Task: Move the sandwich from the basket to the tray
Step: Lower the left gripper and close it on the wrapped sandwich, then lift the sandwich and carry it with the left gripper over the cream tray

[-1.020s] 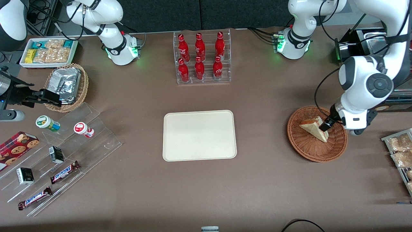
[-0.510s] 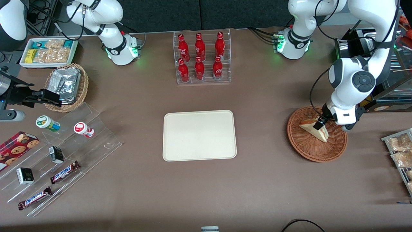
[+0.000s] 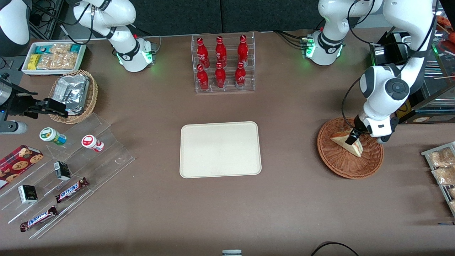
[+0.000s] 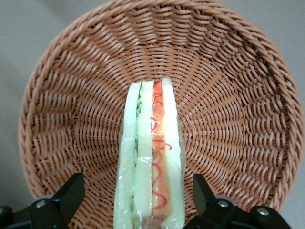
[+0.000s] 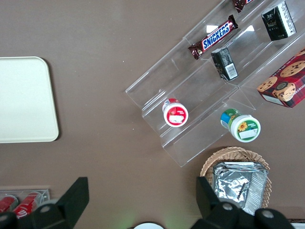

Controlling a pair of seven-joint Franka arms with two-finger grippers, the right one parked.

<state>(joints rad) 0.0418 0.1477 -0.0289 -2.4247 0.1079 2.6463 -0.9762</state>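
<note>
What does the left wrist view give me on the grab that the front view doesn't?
Only the left wrist view shows the tool open, one finger on each side of the sandwich, clear of it. Of the two, only the front view shows the tray, toward the parked arm's end. Both show the sandwich lying in the basket.

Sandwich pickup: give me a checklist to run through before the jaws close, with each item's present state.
1. The sandwich sits in the basket, standing on edge: ok.
2. The gripper is over the sandwich, one finger on each side of it: ok.
3. Jaws open with gaps to the bread on both sides, no contact yet: ok.
4. Fingers low enough on the wedge to hold it: cannot tell.
5. The clear wrap around the sandwich looks intact where visible: ok.
6. The tray is bare and lies toward the parked arm's end from the basket, with bare table between them: ok.
</note>
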